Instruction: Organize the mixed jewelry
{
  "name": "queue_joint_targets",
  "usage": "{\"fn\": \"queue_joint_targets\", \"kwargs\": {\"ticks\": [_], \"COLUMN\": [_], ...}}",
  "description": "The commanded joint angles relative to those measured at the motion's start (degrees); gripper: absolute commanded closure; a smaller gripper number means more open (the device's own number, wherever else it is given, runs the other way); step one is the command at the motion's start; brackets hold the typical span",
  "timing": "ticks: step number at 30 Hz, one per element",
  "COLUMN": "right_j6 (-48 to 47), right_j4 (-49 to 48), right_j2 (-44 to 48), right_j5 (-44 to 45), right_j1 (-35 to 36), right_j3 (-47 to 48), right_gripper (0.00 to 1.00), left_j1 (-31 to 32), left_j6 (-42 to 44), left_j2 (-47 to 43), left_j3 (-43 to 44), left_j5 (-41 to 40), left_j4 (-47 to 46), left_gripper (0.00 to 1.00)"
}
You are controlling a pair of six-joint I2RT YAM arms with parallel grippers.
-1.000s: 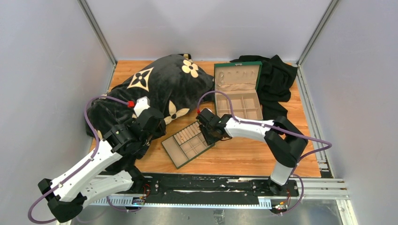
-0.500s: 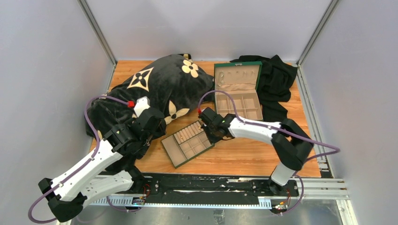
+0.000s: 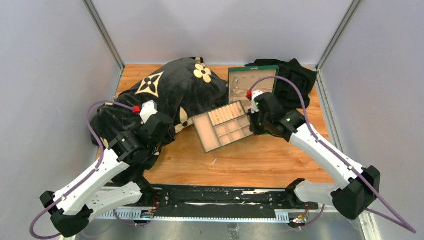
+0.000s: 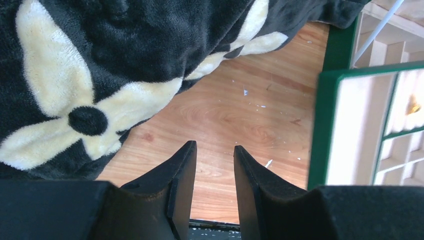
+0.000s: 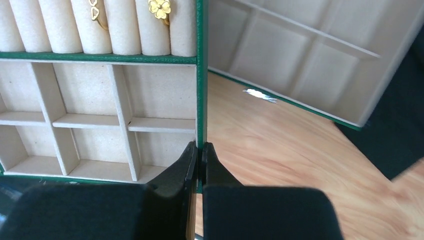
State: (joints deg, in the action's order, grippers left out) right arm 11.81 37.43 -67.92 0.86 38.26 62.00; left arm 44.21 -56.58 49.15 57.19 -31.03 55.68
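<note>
The left claw (image 4: 215, 150) hangs part-open and empty over the table (image 4: 240, 115), blanket (image 4: 100, 50) at its 10 o'clock. The right claw (image 5: 201, 150) is clamped tight on the 3 o'clock wall of the tray (image 5: 201, 60). Two gold pieces (image 5: 160, 9) sit in the tray's ring rolls at 12 o'clock, the box (image 5: 300, 55) beyond at 1 o'clock.
</note>
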Motion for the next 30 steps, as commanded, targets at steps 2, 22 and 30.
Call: {"fn": "queue_joint_targets", "kwargs": {"ticks": [2,22,30], "right_j6": [-7.94,-14.21,-12.54], "right_j4": [5.43,-0.36,-2.54], "right_j2": [-0.76,-4.43,-10.00], "right_j5": [-1.44,-3.00,-4.07], "right_j1": [-10.08,-33.57,-34.92], "right_j3": [2.51,1.03,2.50], "right_gripper": [1.00,1.00,1.00], "left_j1": [-0.52,-0.59,-0.96], "left_j6": [-0.40,1.51,3.66], "left_j2": [1.61,2.40,4.81], "left_j3": [0.41,0.87,0.03], "left_j5": [-0.60,0.93,6.31], "left_j4": [-0.07,-1.13,-4.95], "left_gripper": [0.62,0.62,0.62]}}
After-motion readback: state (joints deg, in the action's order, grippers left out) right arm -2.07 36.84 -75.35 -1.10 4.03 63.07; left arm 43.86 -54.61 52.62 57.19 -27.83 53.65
